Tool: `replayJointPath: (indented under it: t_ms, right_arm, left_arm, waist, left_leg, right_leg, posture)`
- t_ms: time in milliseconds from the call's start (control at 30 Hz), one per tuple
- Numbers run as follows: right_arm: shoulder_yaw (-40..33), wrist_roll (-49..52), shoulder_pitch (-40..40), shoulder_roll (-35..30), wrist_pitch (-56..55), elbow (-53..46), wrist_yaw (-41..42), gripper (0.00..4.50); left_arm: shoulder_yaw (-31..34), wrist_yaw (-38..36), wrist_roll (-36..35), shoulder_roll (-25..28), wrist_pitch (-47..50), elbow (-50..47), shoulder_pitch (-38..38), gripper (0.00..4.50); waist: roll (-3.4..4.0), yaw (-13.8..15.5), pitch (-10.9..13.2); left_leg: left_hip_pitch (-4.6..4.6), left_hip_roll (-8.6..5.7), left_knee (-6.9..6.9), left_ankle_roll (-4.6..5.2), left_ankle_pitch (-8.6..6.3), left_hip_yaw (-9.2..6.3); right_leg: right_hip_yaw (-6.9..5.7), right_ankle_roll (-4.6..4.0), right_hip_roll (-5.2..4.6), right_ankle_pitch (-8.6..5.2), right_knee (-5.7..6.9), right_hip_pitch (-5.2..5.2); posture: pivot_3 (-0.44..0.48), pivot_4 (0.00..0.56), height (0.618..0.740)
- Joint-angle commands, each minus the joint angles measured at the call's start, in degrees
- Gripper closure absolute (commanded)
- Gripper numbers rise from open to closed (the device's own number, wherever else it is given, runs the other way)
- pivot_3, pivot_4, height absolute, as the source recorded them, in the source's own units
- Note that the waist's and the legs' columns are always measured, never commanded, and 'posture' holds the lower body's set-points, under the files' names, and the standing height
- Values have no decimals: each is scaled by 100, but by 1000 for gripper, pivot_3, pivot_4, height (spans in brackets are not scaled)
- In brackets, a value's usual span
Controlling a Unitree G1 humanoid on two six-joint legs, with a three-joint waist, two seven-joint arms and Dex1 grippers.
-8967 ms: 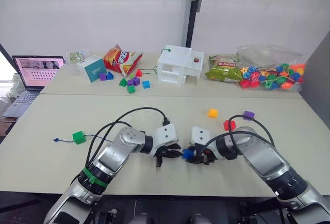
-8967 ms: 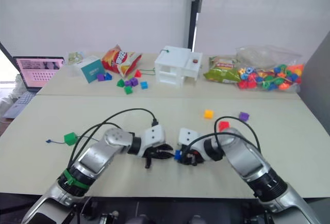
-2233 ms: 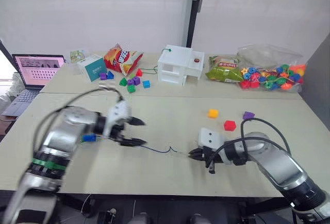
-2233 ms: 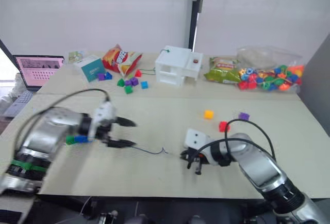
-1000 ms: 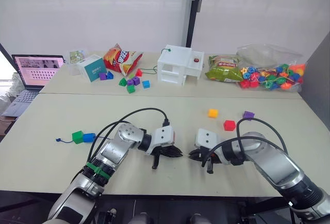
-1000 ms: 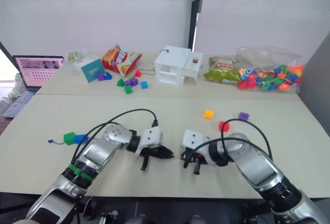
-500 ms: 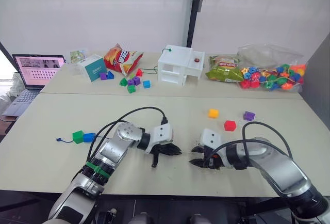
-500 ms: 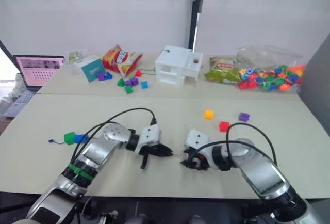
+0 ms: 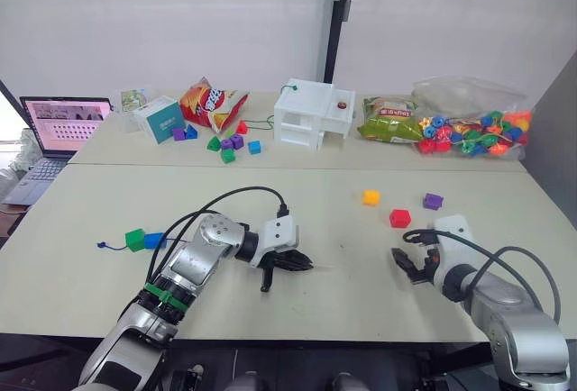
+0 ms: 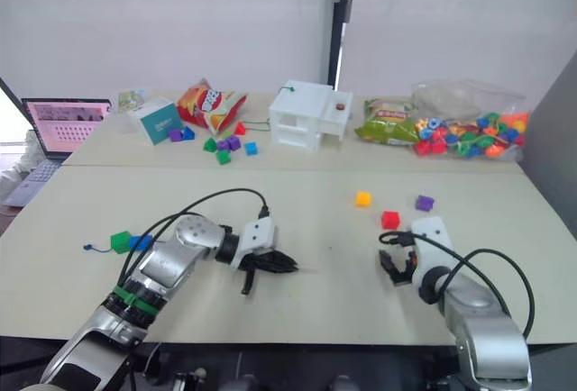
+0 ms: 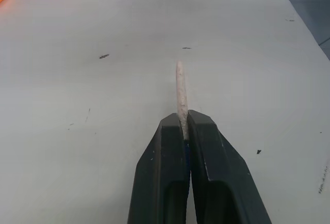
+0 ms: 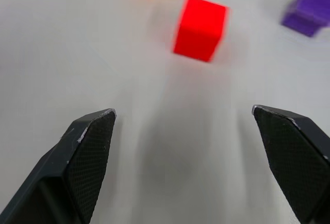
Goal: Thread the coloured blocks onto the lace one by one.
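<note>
Since 0.5 s ago right gripper [image 9: 407,261] swung rightward off lace tip [image 11: 180,92], fingers now wide apart, facing red block [image 12: 200,28] centre-right.
Left gripper [image 9: 302,265] pinched on lace tip, frame centre.
Green [image 9: 135,239] + blue [image 9: 155,240] blocks threaded, left.
Yellow [image 9: 370,197], purple [image 9: 433,201] loose.

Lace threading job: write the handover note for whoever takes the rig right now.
Left hand: shut on the lace, pale tip sticking out.
Right hand: open, empty, facing the red block.
Green block and blue block sit together near the lace's far end, apparently threaded.
Yellow block, red block and purple block lie loose.
Left: thread those three.
</note>
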Motion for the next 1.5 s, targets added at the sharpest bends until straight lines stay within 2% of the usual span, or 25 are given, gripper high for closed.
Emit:
replayJointPath:
  t_ms: [33,233,367,567,667,867,900,933,1033,1133,1333,1400,1500]
  right_arm:
    - [-319,-332,-580,141,-448,539,-777,26]
    - [-474,-486,-1640,268,-1288,2248,-1462,26]
    - [-366,-527,-2486,107,-2054,3821,-1521,26]
    - [-318,-567,-3298,-144,-2784,5661,-1681,26]
    - [-358,-514,-3432,-206,-2962,6062,-1769,796]
    - [-277,-396,-3454,-178,-3183,6153,-1624,2869]
    - [-270,-362,-3434,-147,-3222,6053,-1583,3224]
    - [-257,-345,-3413,-124,-3236,5955,-1556,3322]
    - [-253,-310,-3298,-54,-3097,5547,-1550,3322]
    - [-258,-246,-2984,79,-2668,4609,-1613,3322]
    - [-132,-41,-2033,510,-1360,1600,-1786,3322]
    - [247,121,-1617,704,-694,49,-1752,3322]
    - [769,338,-1194,927,231,-1330,-1714,3322]
  left_arm:
    - [92,64,-80,-48,52,-232,-8,4500]
    - [113,129,-68,-37,95,-360,104,4500]
    - [144,203,-82,-28,159,-469,179,4500]
    - [168,264,-79,-4,202,-538,217,4500]
    - [178,283,-82,9,237,-584,234,4500]
    - [190,323,-84,30,278,-661,283,4500]
    - [191,330,-82,29,273,-651,286,4500]
    - [194,334,-84,28,271,-647,290,4500]
    - [192,336,-87,26,261,-636,295,4500]
    - [181,328,-86,20,238,-605,287,4500]
    - [172,298,-118,57,230,-610,281,4500]
    - [181,287,-146,80,258,-640,283,4500]
    - [199,280,-166,115,275,-644,276,4500]
  waist:
    - [5,-10,-1]
    - [7,-14,-2]
    - [8,-89,-2]
    - [9,-122,-2]
    - [9,-124,-2]
    - [9,-125,-3]
    - [10,-125,-3]
    - [10,-125,-3]
    - [11,-129,-3]
    - [12,-119,-3]
    - [16,-110,-4]
    - [28,-110,-5]
    - [32,-126,-6]
  left_leg:
    - [0,-4,-1,-2,2,0]
    - [2,-4,-10,-7,5,1]
    - [2,-4,-11,-8,5,6]
    - [2,-1,-19,-12,8,6]
    - [0,0,-21,-13,8,6]
    - [0,2,-21,-12,8,6]
    - [0,3,-22,-12,8,6]
    - [0,4,-21,-12,8,6]
    - [-1,4,-22,-12,8,6]
    - [-2,6,-22,-12,8,6]
    - [-6,6,-21,-8,5,3]
    - [-8,6,-22,-7,5,3]
    - [-9,10,-21,-5,4,2]
  right_leg:
    - [2,0,-2,0,1,-1]
    - [-1,0,-1,0,-1,-1]
    - [5,0,-3,0,-1,-1]
    - [4,0,0,1,1,0]
    - [4,0,0,1,1,-1]
    - [5,0,-1,1,2,1]
    - [6,0,-1,1,3,0]
    - [5,0,0,1,2,1]
    - [6,0,0,1,3,-1]
    - [6,0,0,1,7,-1]
    - [4,1,-1,1,9,-3]
    - [5,1,1,1,11,-8]
    - [7,0,8,1,11,-10]
  posture:
    - [0,150,740]
    - [0,150,740]
    - [0,150,740]
    - [0,150,740]
    - [0,150,740]
    - [0,150,740]
    - [0,150,740]
    - [0,150,740]
    - [0,150,740]
    - [0,150,740]
    - [0,150,740]
    - [0,150,740]
    - [0,150,740]
